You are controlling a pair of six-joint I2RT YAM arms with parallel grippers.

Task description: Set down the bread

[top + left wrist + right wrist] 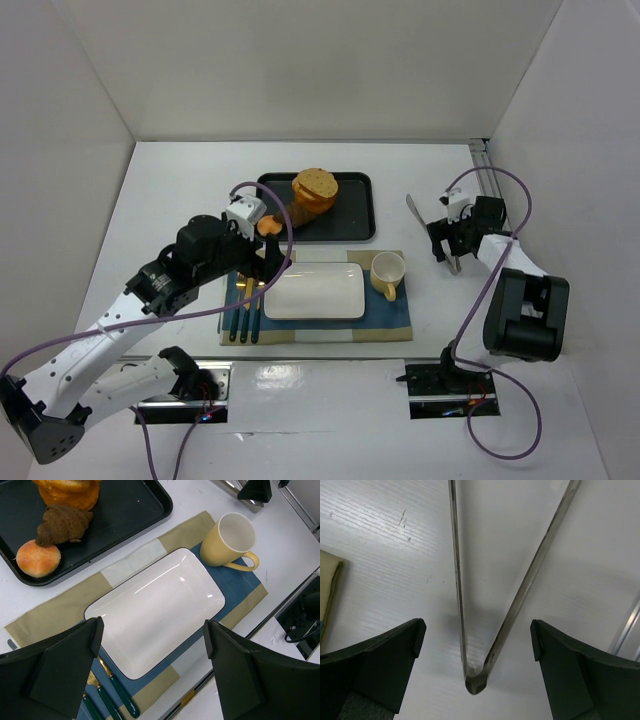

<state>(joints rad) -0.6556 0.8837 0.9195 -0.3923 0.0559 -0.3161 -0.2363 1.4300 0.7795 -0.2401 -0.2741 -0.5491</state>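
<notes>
Enclosure: white walls on three sides; white table (170, 170), arms bolted at its near edge.
Bread: all three pieces sit on the black tray (135, 510), beyond the place setting. None is on the plate yet.
Round bun (38, 558): by the tray rim, the piece nearest the left arm. No long axis to note.
Croissant (62, 525): dark brown. Its long axis runs diagonally in the left wrist view, one tapered end touching the round bun and the other butting the golden slice (67, 492).
Golden slice: cropped by the frame edge; its heading is hard to tell.
Plate (155, 610): white, rectangular and bare, on the placemat (50, 615). Long side parallel to the near table edge; likely the destination.
Left gripper (152, 630): fingers wide apart, holding nothing, with the plate showing between them. Looks staged between tray and plate for a short carry.
Right gripper (476, 630): jaws fully spread, straddling the metal tongs (520, 595), which lie flat on the table with the hinge end toward the wrist. Not clamped; probably lined up to take them as the serving tool.
Mug (227, 540): yellow, just beside the plate.
Cutlery (117, 697): green handles, on the plate's other side.
</notes>
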